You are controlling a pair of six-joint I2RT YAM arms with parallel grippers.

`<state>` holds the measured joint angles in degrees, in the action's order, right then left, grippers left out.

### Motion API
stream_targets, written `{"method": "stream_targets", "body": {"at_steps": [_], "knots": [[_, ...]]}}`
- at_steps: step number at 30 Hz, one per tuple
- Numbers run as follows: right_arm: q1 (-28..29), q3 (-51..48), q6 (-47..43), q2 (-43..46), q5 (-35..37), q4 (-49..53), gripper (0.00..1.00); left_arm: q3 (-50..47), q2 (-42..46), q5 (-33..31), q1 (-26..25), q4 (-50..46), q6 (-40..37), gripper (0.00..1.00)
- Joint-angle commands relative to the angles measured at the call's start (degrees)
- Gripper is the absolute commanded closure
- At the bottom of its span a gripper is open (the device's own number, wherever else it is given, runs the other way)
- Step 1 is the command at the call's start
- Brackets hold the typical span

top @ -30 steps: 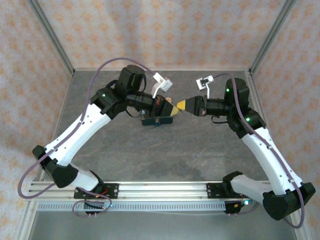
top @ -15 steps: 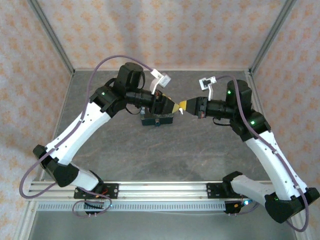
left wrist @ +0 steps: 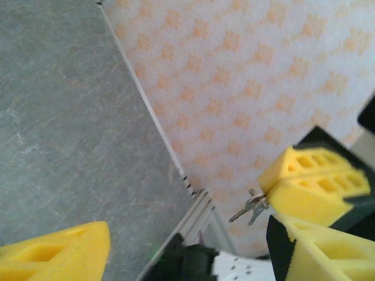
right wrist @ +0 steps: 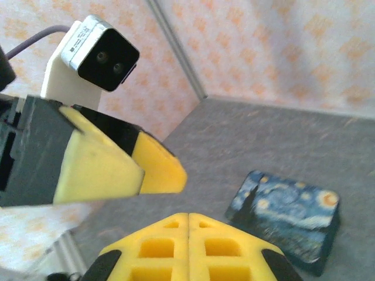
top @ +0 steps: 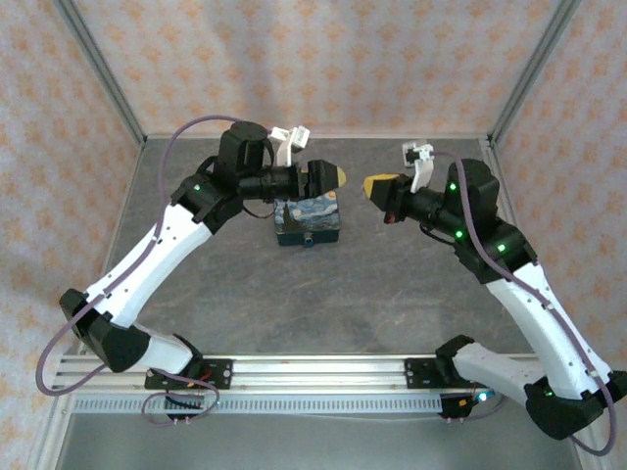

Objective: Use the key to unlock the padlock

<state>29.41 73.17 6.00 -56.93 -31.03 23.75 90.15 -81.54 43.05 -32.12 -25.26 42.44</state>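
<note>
In the left wrist view the key (left wrist: 251, 208), a small silvery bunch, sticks out from the tip of my right gripper (left wrist: 270, 196), which is shut on it. My left gripper (left wrist: 188, 235) is open and holds nothing, and the key hangs just beyond its right finger (left wrist: 322, 252). From above, the left gripper (top: 333, 177) and right gripper (top: 373, 185) face each other a short gap apart, above and behind the dark blue starry tin (top: 310, 219). A small piece (top: 309, 240) juts from the tin's near edge; I cannot tell whether it is the padlock. My right gripper (right wrist: 188, 218) holds the key between its pads.
The tin (right wrist: 287, 219) lies flat on the grey table (top: 372, 294), below and to the left of my right gripper. Patterned walls with metal posts (top: 519, 69) close in the back and sides. An aluminium rail (top: 313, 370) runs along the near edge.
The left gripper has opened and let go, pulling back. The right gripper, still shut on the key, has drawn away to the right and back; the tips now stand apart.
</note>
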Motion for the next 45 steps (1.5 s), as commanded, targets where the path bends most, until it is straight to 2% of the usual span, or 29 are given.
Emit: {"method": "stream_targets", "body": {"at_steps": [1, 5, 8, 10, 14, 17, 19, 23, 29, 37, 39, 42, 45], "knots": [[2.60, -1.93, -10.62, 1.16, 10.18, -7.53, 1.00, -0.23, -0.94, -0.44, 1.16, 6.60, 16.35, 0.23], [4.63, -7.32, -14.63, 2.85, 13.69, -18.20, 1.00, -1.57, -1.68, 2.39, 1.19, 12.79, 27.35, 0.22], [5.69, -8.82, -16.77, 2.71, 14.43, -21.85, 1.00, -1.99, -2.24, 3.91, 1.12, 14.39, 32.86, 0.20], [6.71, -10.64, -18.70, 2.86, 14.98, -24.76, 1.00, -2.34, -2.55, 4.96, 0.96, 16.31, 35.77, 0.22], [7.57, -12.54, -20.05, 3.22, 15.73, -29.12, 1.00, -0.84, -2.92, 5.52, 0.74, 12.28, 35.96, 0.21], [8.02, -16.41, -22.37, 4.14, 14.50, -35.93, 1.00, -2.79, -3.51, 7.40, 0.49, 19.18, 42.23, 0.23], [8.21, -16.70, -23.15, 3.89, 14.50, -36.69, 1.00, -3.14, -4.11, 8.22, 0.20, 21.52, 44.72, 0.26], [8.47, -17.27, -24.06, 3.32, 15.22, -38.72, 1.00, -1.72, -5.41, 9.52, -0.31, 21.49, 45.29, 0.30], [9.77, -16.77, -27.89, 2.40, 15.73, -38.82, 1.00, 0.68, -7.25, 11.53, -1.46, 19.28, 44.30, 0.31], [10.49, -17.48, -32.16, 2.09, 17.01, -37.43, 1.00, 0.90, -7.65, 11.61, -1.45, 23.41, 47.04, 0.42], [10.49, -17.79, -32.71, 2.17, 17.62, -37.72, 1.00, 1.21, -7.90, 12.05, -1.48, 23.50, 47.20, 0.38], [10.49, -17.97, -33.12, 2.26, 18.19, -37.57, 1.00, 1.27, -7.80, 12.16, -1.46, 23.53, 47.38, 0.24], [10.49, -18.36, -33.74, 2.32, 18.27, -37.20, 1.00, 0.84, -7.49, 12.07, -1.41, 24.86, 48.20, 0.22]]}}
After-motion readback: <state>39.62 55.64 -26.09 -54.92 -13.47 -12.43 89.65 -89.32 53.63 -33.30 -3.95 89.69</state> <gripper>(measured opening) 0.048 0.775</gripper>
